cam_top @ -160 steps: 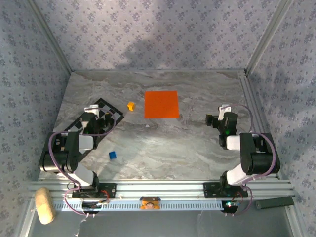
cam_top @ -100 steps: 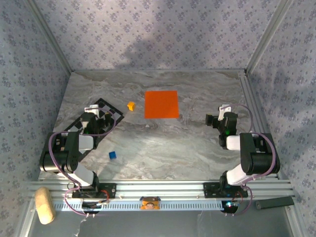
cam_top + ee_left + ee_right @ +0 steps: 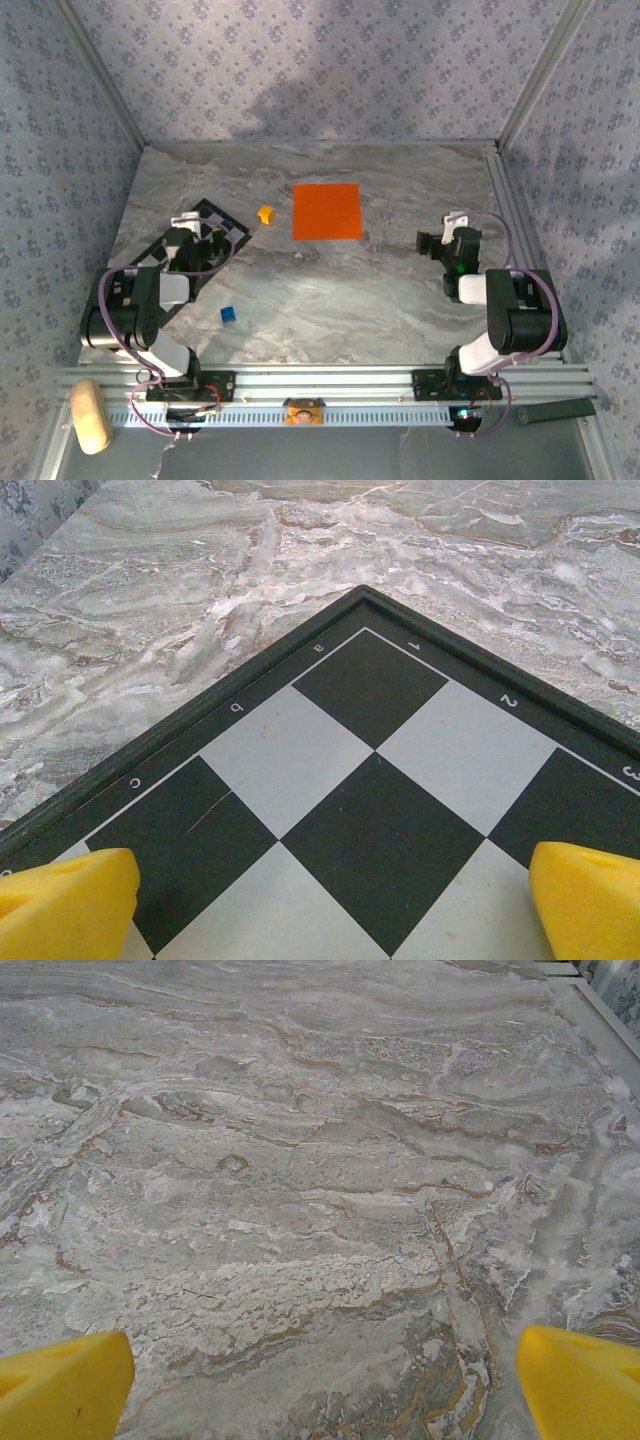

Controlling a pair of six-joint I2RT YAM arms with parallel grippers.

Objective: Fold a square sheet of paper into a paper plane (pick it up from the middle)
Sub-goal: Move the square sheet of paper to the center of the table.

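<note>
One sheet [image 3: 327,211] lay flat, far-centre, well apart from both grippers. Two cubes: yellow [image 3: 265,214], blue [image 3: 228,314]. One board [image 3: 222,212]. Left gripper [image 3: 325,905] and right gripper [image 3: 320,1385] spread wide, holding nothing.

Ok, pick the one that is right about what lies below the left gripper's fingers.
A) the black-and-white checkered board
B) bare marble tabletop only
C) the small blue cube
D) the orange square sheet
A: in the left wrist view the left gripper, its yellow fingertips wide apart, looks down on a corner of the checkered board, while the square sheet of paper lies flat farther out on the table.
</note>
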